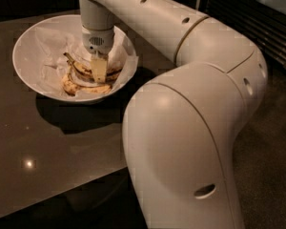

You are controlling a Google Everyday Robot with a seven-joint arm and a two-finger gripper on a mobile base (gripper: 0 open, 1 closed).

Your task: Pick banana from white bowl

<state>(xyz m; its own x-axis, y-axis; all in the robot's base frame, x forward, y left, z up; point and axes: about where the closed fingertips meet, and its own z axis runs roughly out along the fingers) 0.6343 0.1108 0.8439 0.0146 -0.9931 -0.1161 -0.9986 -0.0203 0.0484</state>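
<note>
The white bowl (pixel 26 42) stands on the dark table at upper left, lined with crumpled white paper. Two bananas lie in it. The banana (pixel 80 67) is the thicker one with dark brown blotches and a long stem pointing up-left. A thinner, paler banana (pixel 86 88) lies in front of it. My gripper (pixel 99 70) hangs straight down from the wrist into the bowl, right at the blotched banana's middle, and hides part of it.
The dark glossy table (pixel 62 147) runs from the bowl to the front left edge. My large white arm (pixel 181 128) fills the right and front of the view. A slatted black panel (pixel 257 23) stands at the back right.
</note>
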